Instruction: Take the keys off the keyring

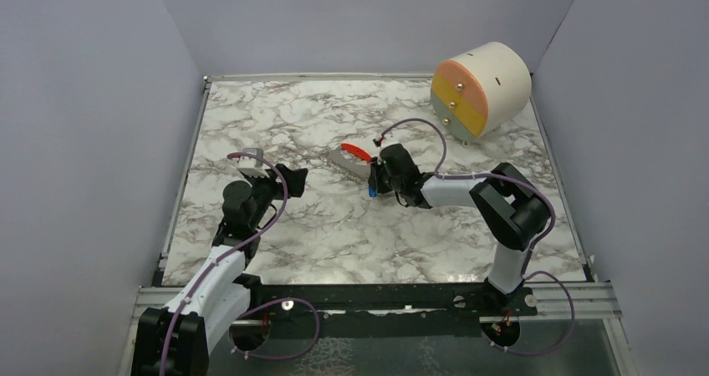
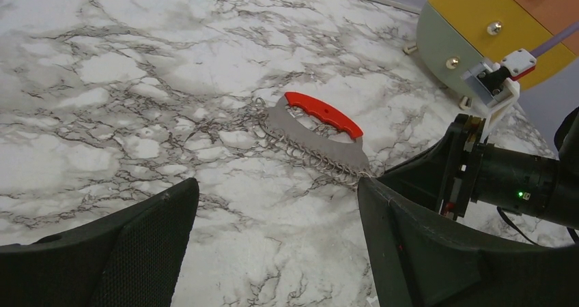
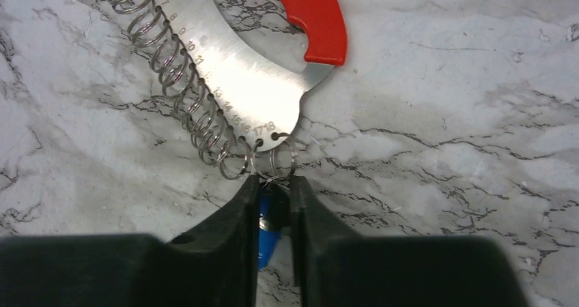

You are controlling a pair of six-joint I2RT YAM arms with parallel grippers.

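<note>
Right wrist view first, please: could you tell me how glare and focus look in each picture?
Right wrist: mild sheen on the keyring, numerals legible; the right claw is dark, featureless. Left wrist: keyring sharp, left claw dark in the foreground. Top external: even light, soft shadows.

The desk [image 1: 359, 242] is seen whole from a camera fixed high above and behind the arm bases, tilted down toward 12 o'clock. The left wrist view is taken low, between the spread fingers of the left hand [image 2: 276, 198], and is faced toward 2 o'clock at middling range. The keyring [image 2: 314, 140] and the cream cylinder [image 2: 478, 27] are shared with the top view. The right wrist view is held very near, aimed steeply down toward 10 o'clock past the right hand [image 3: 273, 194]. The keyring's end is shared with both other views, the keys [image 3: 267, 242] with the top view.
</note>
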